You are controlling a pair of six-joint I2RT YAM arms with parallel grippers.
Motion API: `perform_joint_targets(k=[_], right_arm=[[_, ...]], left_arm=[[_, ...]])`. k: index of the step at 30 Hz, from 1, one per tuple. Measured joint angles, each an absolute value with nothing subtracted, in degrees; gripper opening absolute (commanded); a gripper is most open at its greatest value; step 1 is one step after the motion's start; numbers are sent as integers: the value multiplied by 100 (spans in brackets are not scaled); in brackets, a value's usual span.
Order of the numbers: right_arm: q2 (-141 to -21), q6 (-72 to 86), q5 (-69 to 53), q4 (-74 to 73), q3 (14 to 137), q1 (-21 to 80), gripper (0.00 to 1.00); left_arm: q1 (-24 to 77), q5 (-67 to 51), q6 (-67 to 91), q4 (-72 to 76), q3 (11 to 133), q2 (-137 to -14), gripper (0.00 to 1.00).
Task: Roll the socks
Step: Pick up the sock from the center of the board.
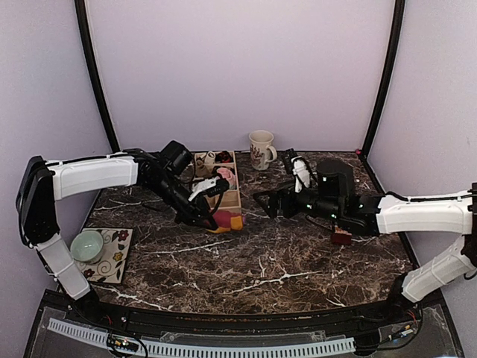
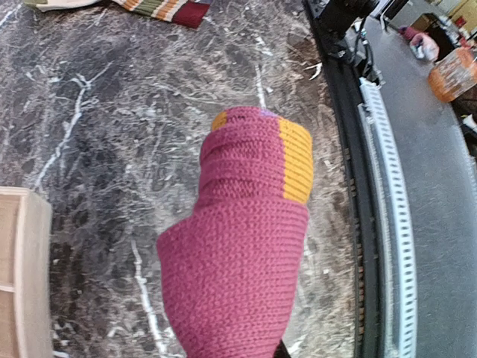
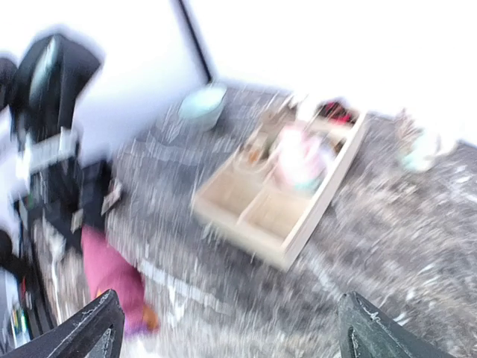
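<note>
A rolled striped sock (image 2: 250, 224), maroon with an orange band, fills the left wrist view, standing up from my left gripper, whose fingers are hidden under it. From above, the left gripper (image 1: 212, 216) holds this sock (image 1: 229, 221) low over the table just in front of the wooden tray (image 1: 232, 200). A second striped sock (image 2: 168, 9) lies flat at the top edge of the left wrist view. My right gripper (image 1: 262, 201) is open and empty, right of the tray. The right wrist view is blurred; its fingertips (image 3: 97, 328) are wide apart, and the maroon sock (image 3: 112, 272) shows at left.
The tray holds a pink sock bundle (image 1: 226, 177) and small items. A mug (image 1: 261, 149) stands behind it. The maroon end of the flat striped sock shows under the right arm. A pale bowl (image 1: 87, 246) sits on a patterned mat at front left.
</note>
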State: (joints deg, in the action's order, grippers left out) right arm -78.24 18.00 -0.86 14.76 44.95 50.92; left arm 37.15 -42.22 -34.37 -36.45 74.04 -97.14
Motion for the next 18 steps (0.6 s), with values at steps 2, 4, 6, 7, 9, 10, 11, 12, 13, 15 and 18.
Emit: perform_joint_targets(k=[2, 4, 6, 7, 9, 10, 11, 12, 13, 15, 18], right_arm=[[-7684, 2014, 239, 1678, 4528, 5070, 100], [-7791, 2220, 333, 1671, 4641, 5054, 99], [-7937, 2458, 307, 1682, 4718, 5050, 100], [-7970, 2547, 259, 1695, 4724, 5050, 100], [-7988, 2766, 172, 1754, 4724, 5050, 100], [-7981, 2851, 137, 1820, 4724, 5050, 100], [-7966, 2947, 110, 1916, 4724, 5050, 100], [-7942, 3046, 75, 2023, 4722, 5050, 100], [-7915, 3129, 27, 2154, 4722, 5050, 100], [-7881, 3345, -45, 2445, 4722, 5050, 100], [-7953, 3546, -379, 2773, 4740, 5050, 100]], left_arm=[[3691, -4403, -3310, -3726, 7404, -9682, 0], [3662, -4528, -3192, -3756, 7404, -9633, 0], [3621, -4584, -3098, -3758, 7404, -9588, 0], [3612, -4593, -3050, -3756, 7404, -9561, 0], [3590, -4600, -2923, -3745, 7411, -9522, 0], [3546, -4615, -2875, -3736, 7413, -9509, 0], [3498, -4654, -2808, -3732, 7413, -9489, 0], [3450, -4713, -2727, -3726, 7413, -9476, 0], [3387, -4792, -2657, -3715, 7426, -9467, 0], [3229, -4995, -2473, -3691, 7502, -9467, 0], [2985, -5437, -2217, -3649, 7649, -9467, 0]])
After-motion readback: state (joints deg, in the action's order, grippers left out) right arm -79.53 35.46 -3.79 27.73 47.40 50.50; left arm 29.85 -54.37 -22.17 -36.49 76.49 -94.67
